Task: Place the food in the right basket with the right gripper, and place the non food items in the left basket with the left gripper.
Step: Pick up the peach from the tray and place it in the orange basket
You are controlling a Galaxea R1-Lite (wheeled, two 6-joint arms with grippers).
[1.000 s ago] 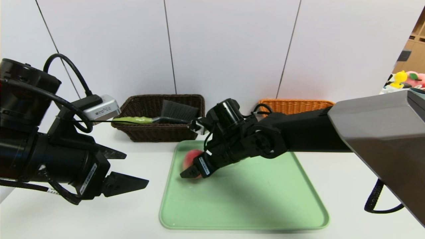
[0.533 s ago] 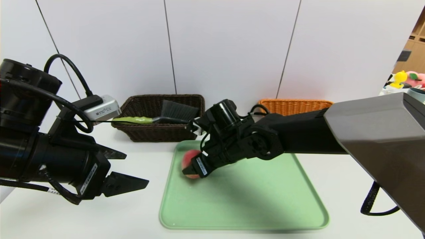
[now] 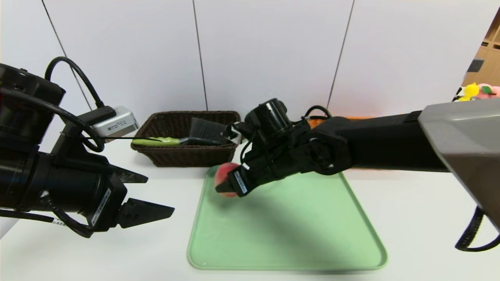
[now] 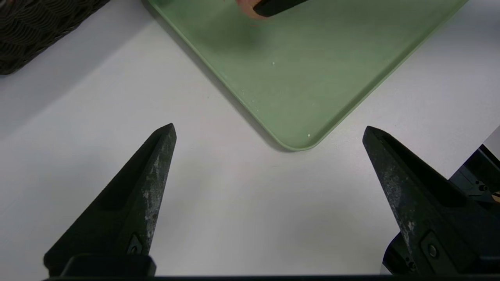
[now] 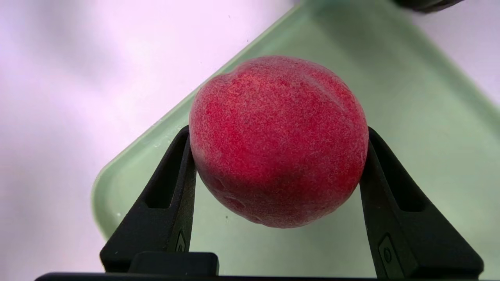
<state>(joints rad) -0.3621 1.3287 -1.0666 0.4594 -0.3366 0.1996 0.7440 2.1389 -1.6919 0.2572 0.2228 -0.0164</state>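
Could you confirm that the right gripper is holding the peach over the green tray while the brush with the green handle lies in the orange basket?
Not quite: the brush lies in the dark brown basket, as the head view shows. The rest holds: the right gripper is shut on the peach above the green tray.

wall [image 3: 273, 50]: white panels, dark seams | table [image 3: 422, 218]: white | shelving [image 3: 488, 58]: wooden, far right
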